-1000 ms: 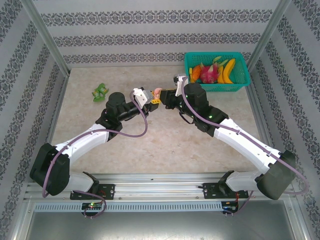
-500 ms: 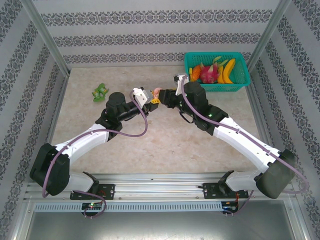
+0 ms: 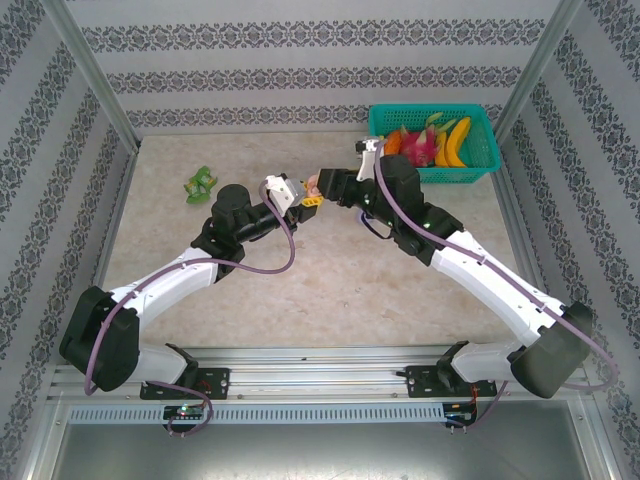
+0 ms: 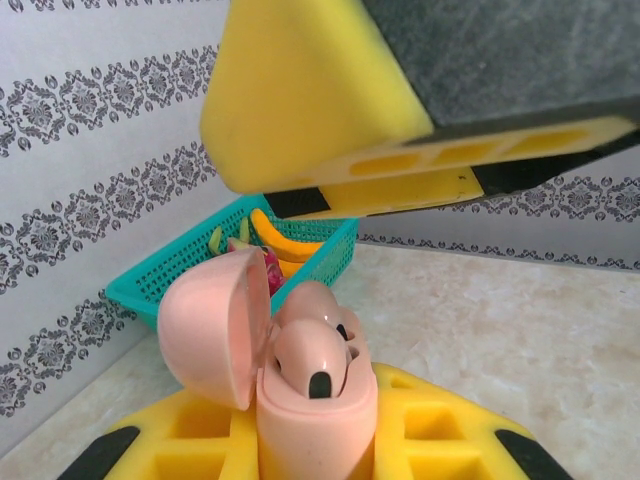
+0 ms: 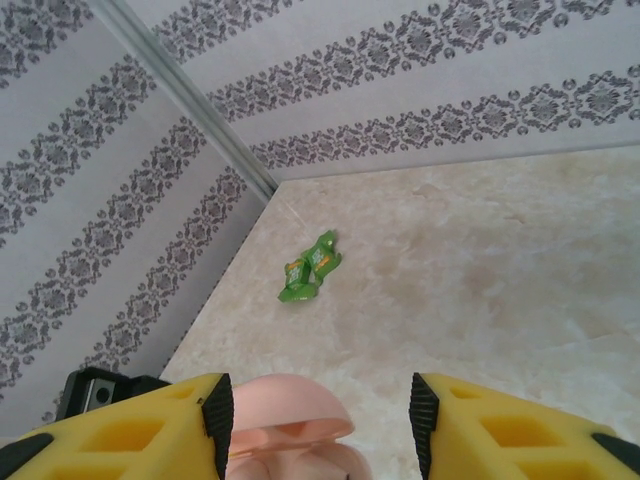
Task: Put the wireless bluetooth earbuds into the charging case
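A teal basket [image 3: 481,163] with bananas [image 3: 455,143] and other fruit sits past the pink charging case [image 4: 318,412], near the back wall. A small green crumpled thing [image 5: 311,266] lies on the table [image 3: 330,280], well away from the case on its other side.

The right gripper [image 5: 318,415] hangs just above the case. Its jaws are apart, and one yellow finger [image 4: 320,100] blocks the way over the top.

The left gripper [image 3: 303,198] is clenched on the bottom of the case and holds it up off the table. The case stands upright with its lid [image 4: 215,340] swung open to one side. Two pink earbuds [image 4: 312,352] sit inside. Their round tops poke up, and their stems are hidden down in the case.
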